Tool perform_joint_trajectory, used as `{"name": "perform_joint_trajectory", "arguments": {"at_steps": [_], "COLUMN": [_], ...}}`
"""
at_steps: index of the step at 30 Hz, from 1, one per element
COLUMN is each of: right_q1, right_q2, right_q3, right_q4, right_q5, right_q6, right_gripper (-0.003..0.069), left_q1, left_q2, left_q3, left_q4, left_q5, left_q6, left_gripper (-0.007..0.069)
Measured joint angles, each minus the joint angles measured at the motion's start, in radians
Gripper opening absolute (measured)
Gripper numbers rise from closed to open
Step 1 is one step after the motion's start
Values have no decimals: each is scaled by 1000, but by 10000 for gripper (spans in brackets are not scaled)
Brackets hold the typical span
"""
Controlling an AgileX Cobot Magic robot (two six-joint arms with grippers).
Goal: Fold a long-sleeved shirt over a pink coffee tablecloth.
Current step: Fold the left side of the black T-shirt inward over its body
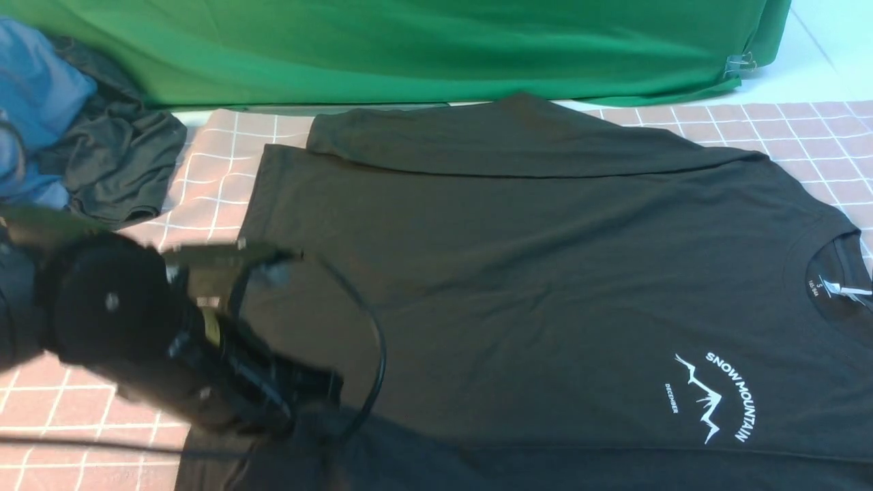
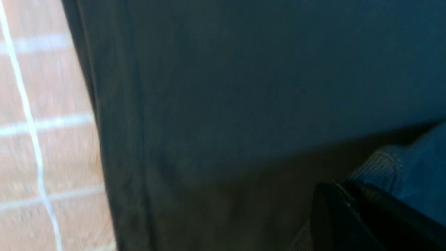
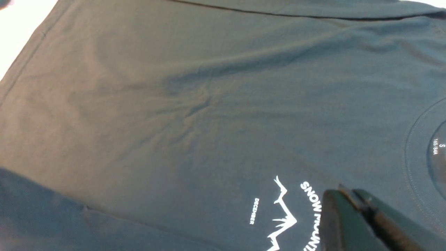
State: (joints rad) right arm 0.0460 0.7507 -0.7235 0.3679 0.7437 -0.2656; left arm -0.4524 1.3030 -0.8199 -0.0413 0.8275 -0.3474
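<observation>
The long-sleeved shirt [image 1: 518, 273] is black and lies flat on the pink coffee tablecloth [image 1: 784, 136], neck to the right, white peak print [image 1: 716, 395] near the front. Its far sleeve [image 1: 511, 136] is folded across the body. My left gripper [image 1: 320, 402] is low at the shirt's near left corner. In the left wrist view its jaws [image 2: 343, 190] are shut, with ribbed cuff fabric [image 2: 378, 167] showing on both sides of them. My right gripper [image 3: 343, 191] is shut and empty, high above the table. It is outside the front view.
A plain green cloth [image 1: 409, 48] hangs along the back. A blue garment [image 1: 34, 102] and a dark grey garment [image 1: 116, 164] are heaped at the far left. A black cable [image 1: 378, 354] loops from my left arm over the shirt.
</observation>
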Motion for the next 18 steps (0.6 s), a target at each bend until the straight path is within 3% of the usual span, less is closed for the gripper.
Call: {"name": "perform_joint_trajectory", "arguments": {"at_steps": [10, 18], "right_q1": [0, 0], "right_q2": [0, 0], "right_q3": [0, 0], "right_q4": [0, 0], "right_q5": [-1, -1], "right_q6": [0, 0], "right_gripper": [50, 57], "left_q1": [4, 112], "left_q2": [53, 151], "left_q3": [-207, -296], "left_q4": [120, 139], "left_q5": [10, -11], "left_q6": [-84, -83], "left_gripper": [46, 46]}}
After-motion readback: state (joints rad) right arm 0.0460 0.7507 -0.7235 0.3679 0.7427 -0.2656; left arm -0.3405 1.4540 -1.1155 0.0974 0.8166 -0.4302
